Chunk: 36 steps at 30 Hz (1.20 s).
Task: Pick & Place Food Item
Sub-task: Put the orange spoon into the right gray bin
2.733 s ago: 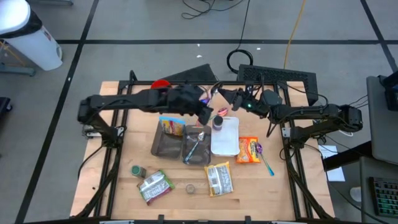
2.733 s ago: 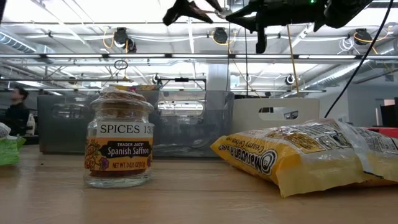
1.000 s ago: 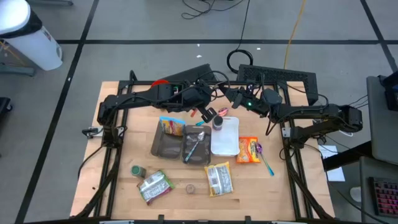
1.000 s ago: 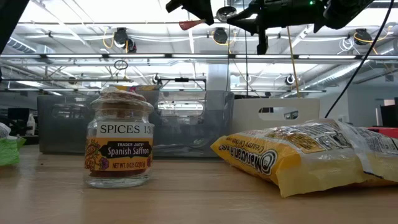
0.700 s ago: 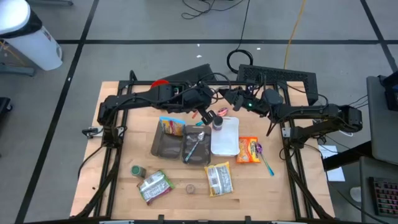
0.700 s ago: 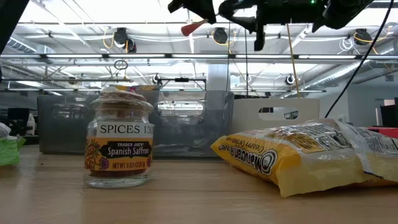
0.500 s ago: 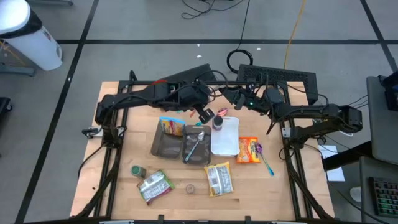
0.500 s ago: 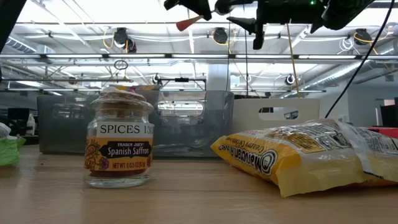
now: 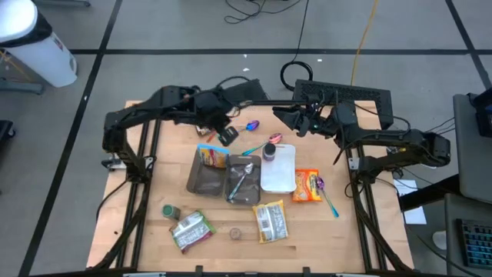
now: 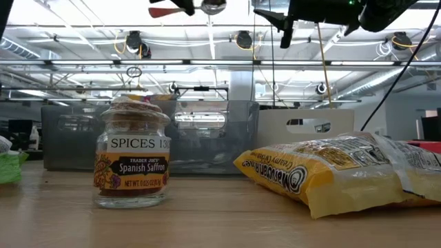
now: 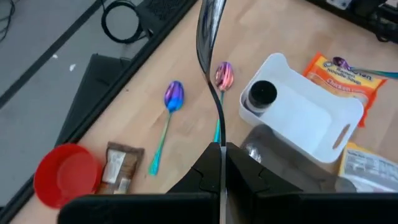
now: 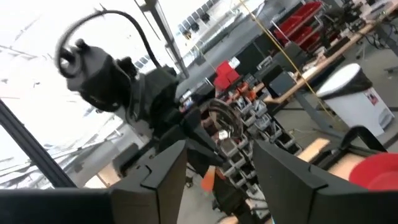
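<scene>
My left gripper [image 9: 224, 135] is high over the table's far left part, shut on a metal spoon [image 11: 211, 56]. It also shows in the left wrist view [image 11: 221, 149]. My right gripper [image 9: 281, 116] hangs open and empty over the far middle of the table, its two fingers apart in the right wrist view [image 12: 214, 168]. Food items lie on the table: an orange packet [image 9: 307, 185], a yellow packet [image 9: 270, 221], a green packet [image 9: 192, 229] and a spice jar [image 10: 131, 155]. A dark-lidded jar [image 9: 270, 152] stands in the white tray [image 9: 283, 175]. My left gripper pinches the metal spoon's handle [image 11: 219, 134] between its two fingers. The spoon lies across the fingers and sticks out on both sides of them, its bowl [image 11: 208, 25] at one end. The spoon is lifted clear, high above the table.
A purple spoon [image 11: 173, 97] and a pink spoon [image 11: 222, 74] lie on the wood near the white tray. A grey tray [image 9: 201, 183] holds a snack pack [image 9: 213, 156] and another spoon [image 9: 241, 179]. A red cup [image 11: 65, 177] and a brown packet [image 11: 115, 168] lie near the far edge.
My left gripper has gone toward the table's left edge, away from the white tray, and a little up, having shut on the spoon, which has gone with it clear of the table.
</scene>
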Available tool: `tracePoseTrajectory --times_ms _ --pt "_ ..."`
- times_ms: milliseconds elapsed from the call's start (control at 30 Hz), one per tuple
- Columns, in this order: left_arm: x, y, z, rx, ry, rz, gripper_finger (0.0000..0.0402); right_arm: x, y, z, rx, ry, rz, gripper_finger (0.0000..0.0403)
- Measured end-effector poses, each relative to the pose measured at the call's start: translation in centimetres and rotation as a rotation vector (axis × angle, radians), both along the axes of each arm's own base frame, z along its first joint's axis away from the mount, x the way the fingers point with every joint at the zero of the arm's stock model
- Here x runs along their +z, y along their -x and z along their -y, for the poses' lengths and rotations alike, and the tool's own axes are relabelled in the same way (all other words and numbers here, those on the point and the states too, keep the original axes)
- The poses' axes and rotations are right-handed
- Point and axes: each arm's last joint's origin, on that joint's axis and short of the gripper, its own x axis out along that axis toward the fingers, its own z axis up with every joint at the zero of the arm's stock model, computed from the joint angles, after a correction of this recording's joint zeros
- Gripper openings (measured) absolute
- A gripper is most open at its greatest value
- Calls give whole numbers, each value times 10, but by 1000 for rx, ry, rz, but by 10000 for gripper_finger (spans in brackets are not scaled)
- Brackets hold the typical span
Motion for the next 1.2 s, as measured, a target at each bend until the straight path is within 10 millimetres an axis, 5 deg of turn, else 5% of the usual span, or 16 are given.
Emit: tracePoseTrajectory --times_ms 367,667,900,1200 --pt "28 64 8 2 27 328 7 -9 16 -3 -8 -31 -18 173" --pt "-30 74 26 -93 199 592 7 -21 24 -3 -36 -74 -31 173" --pt "-94 46 41 -178 425 796 7 -23 24 -2 -60 -84 -45 173" --pt "-152 18 57 -141 568 697 6 -24 23 -2 -60 -88 -60 172"
